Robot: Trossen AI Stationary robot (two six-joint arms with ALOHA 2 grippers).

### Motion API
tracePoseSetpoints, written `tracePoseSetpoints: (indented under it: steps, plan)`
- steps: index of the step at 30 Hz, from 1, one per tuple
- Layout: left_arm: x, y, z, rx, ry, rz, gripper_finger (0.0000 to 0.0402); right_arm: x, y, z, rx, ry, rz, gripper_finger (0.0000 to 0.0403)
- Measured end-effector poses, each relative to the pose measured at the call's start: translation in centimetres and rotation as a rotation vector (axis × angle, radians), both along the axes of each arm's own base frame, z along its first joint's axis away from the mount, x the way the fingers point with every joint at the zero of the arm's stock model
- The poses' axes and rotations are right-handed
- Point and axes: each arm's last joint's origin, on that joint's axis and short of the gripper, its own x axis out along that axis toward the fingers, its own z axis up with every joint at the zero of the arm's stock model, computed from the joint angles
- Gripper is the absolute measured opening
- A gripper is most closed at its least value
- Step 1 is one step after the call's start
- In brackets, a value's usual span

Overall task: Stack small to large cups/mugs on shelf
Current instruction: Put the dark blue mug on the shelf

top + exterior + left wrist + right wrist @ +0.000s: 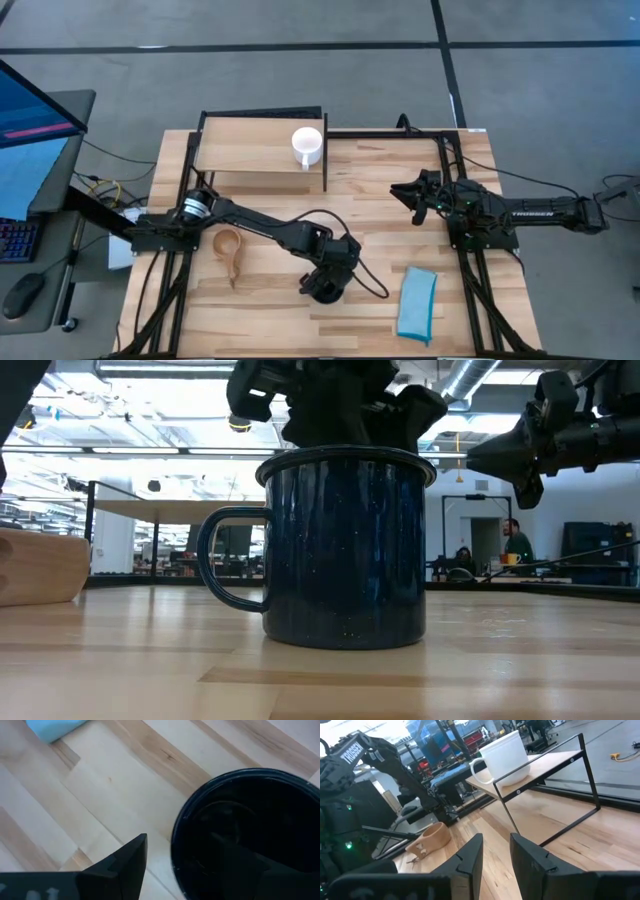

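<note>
Navy mug (345, 550) stands upright on the table (270, 310), near its front edge, well apart from the shelf (255, 150) where the white mug (307, 146) waits. It looks like enamelled metal: stiff, probably light, and slippery. The left gripper (325, 285) has its fingers apart astride the rim, one finger (220, 865) inside, so the wall seems the best hold. The right gripper (495, 855) waits open beside the shelf.

Left wrist, over the navy mug

You see the dark navy mug (247, 832) from above: one finger (125, 862) outside its rim, the other inside; light blue cloth (52, 727) at the frame's corner, on the wood tabletop (100, 785).
</note>
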Motion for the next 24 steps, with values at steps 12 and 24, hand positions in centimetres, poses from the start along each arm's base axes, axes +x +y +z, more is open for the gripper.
tracePoseSetpoints:
  steps: [12,24]
  plan:
    - [0.0,0.2,-0.1,0.003,0.010,-0.009,0.0134,0.0,0.0,0.0,0.000,-0.002,0.000,0.0118]
    - [0.4,0.2,-1.7,-0.051,0.068,0.018,0.0126,0.0,0.0,0.1,-0.001,-0.007,0.000,0.0118]
